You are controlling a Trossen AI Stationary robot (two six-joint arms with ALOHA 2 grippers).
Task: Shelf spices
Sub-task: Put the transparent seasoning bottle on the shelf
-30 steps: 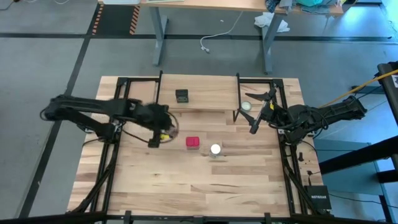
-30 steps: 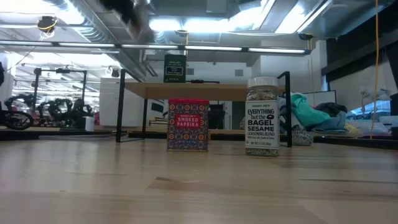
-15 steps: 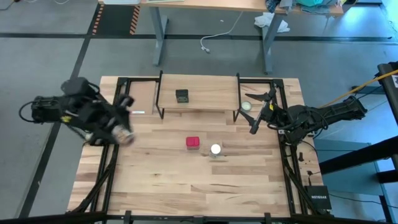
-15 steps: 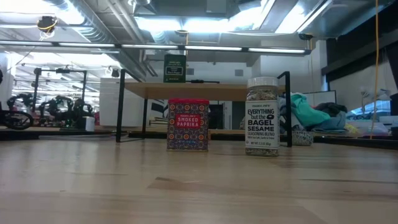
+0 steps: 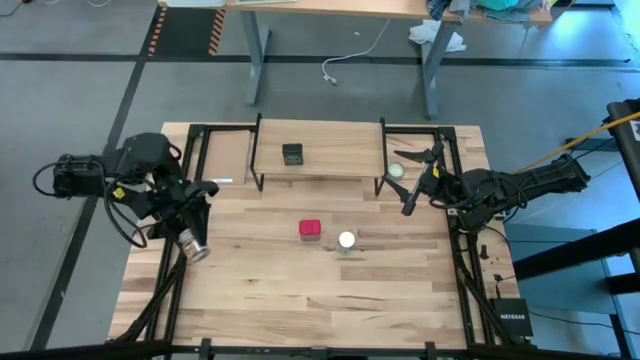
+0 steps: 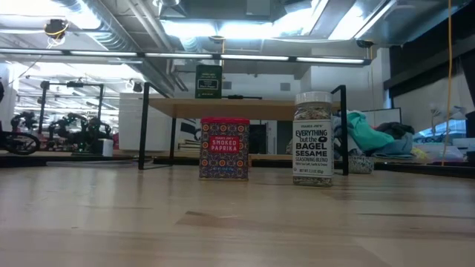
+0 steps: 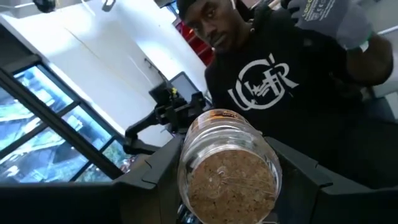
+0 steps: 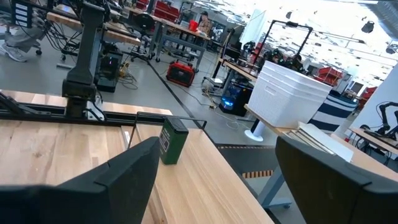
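My left gripper is over the table's left part, shut on the tan-grey round jar; in the left wrist view the jar fills the gap between the fingers. The dark square tin stands on the shelf. The red square box and the clear white-lidded jar stand on the table in front of the shelf and show in the low view as well: box, jar. My right gripper waits open by the shelf's right end. My left gripper pinches the round jar by its glass sides between the two fingers, one on each side. The jar lies along the fingers with one end pointing away from the wrist. It is tilted and lifted clear of the table.
A flat pale round disc lies by the shelf's right legs, close to my right gripper. The right wrist view shows the tin on the shelf board. A person in a dark shirt stands beyond the table's near edge.
My left gripper has gone from beside the red box toward the table's left edge, then a little toward the near edge, carrying the round jar clear of the table. The arm has swung out of the low view.
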